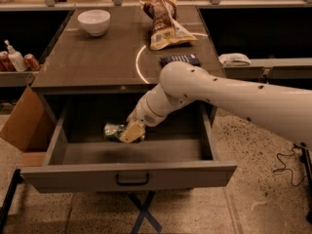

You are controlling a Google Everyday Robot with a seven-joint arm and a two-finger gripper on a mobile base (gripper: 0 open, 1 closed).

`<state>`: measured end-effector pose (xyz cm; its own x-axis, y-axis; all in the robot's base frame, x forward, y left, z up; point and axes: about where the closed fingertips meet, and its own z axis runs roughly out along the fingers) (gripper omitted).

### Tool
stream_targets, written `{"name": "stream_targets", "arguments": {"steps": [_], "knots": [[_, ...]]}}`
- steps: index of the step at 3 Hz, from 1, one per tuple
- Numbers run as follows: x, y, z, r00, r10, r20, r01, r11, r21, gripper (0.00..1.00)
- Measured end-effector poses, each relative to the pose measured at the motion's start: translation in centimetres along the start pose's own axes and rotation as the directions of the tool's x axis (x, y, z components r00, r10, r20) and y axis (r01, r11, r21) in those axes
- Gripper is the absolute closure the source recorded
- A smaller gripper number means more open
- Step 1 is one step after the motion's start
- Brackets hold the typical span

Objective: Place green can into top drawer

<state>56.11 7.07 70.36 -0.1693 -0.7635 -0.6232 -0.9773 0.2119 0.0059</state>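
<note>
Holding tool (130,132) inside open top drawer (185,169), toward its back; gripping green can (112,130) with it, can lying sideways, jutting out just beside tool.

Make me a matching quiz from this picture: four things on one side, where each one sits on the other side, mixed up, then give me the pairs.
Things:
1. gripper
2. white bowl
3. snack bag
4. red cans

Places:
A. on the side shelf left of the table
B. inside the open top drawer, holding the green can
C. far left part of the tabletop
D. lying at the tabletop's far edge, right of the bowl

Pairs: 1-B, 2-C, 3-D, 4-A
</note>
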Motion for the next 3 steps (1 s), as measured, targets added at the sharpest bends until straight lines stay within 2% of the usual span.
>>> {"name": "stream_targets", "arguments": {"steps": [1,3], "knots": [[0.8,-1.0,1.8,1.000,0.019,-0.015,-0.019,0.9994,0.029,1.00],[2.2,-2.9,4.2,0.998,0.060,-0.007,-0.059,0.9937,0.095,0.59]]}}
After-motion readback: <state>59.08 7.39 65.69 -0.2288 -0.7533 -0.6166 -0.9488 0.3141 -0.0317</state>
